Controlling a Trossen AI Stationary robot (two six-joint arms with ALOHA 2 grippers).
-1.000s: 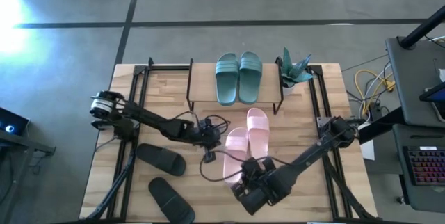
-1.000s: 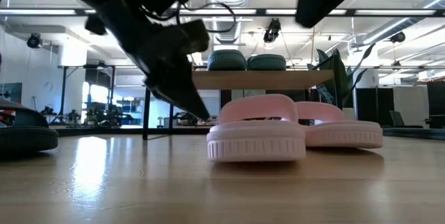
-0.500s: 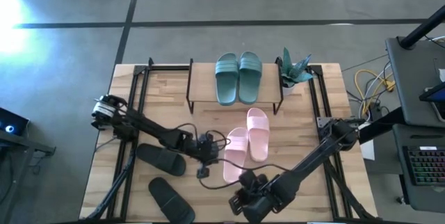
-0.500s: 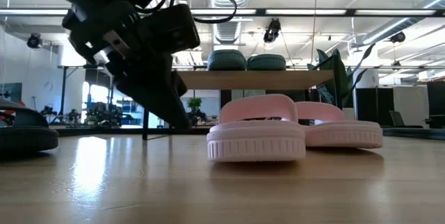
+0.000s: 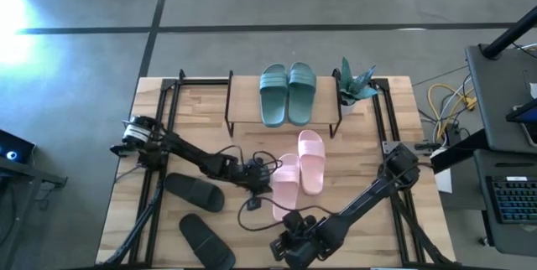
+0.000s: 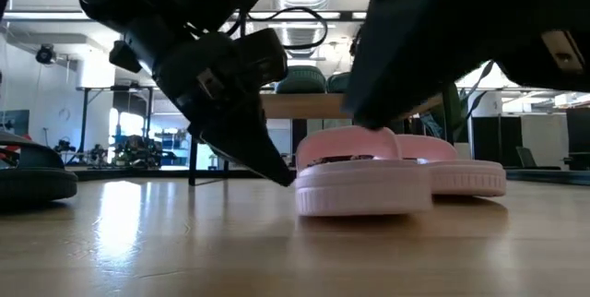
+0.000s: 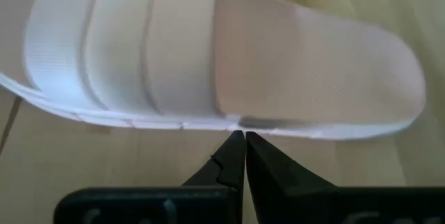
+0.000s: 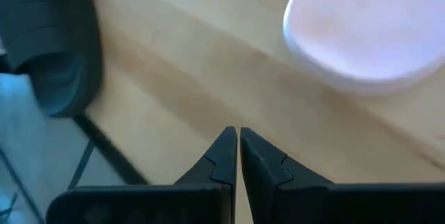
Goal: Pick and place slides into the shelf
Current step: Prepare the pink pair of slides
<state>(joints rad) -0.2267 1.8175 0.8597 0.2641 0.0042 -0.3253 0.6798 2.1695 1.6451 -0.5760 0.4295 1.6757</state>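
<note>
Two pale pink slides lie sole-down mid-table, one nearer and left (image 5: 285, 188), one farther and right (image 5: 310, 161). My left gripper (image 5: 268, 175) is shut, its tips at the nearer pink slide's left side (image 7: 208, 57). My right gripper (image 5: 287, 247) is shut and hovers above bare wood by the table's near edge, with that slide's end (image 8: 361, 36) ahead of it. Both teal-green slides (image 5: 288, 92) sit on the shelf board (image 5: 285, 119). Two black slides (image 5: 193, 193) (image 5: 205, 241) lie flat at the near left. My left gripper touches the nearer pink slide with its shut fingertips (image 7: 240, 140) at the sole's left side edge (image 7: 240, 121), about mid-length. The fingers come from the table's left, slanting down, across the slide. The slide lies flat on the table (image 6: 364, 196).
A small green plant (image 5: 357, 81) stands right of the shelf. Black frame rails (image 5: 159, 111) run along the table's left and right sides. A black slide (image 8: 49, 50) shows near my right gripper (image 8: 236, 135). Bare wood lies at the table's near right.
My left gripper has moved toward the table's near edge, reached the nearer pink slide's side and slid that slide a little to the right. My right gripper has drawn back toward the table's near edge and slightly left.
</note>
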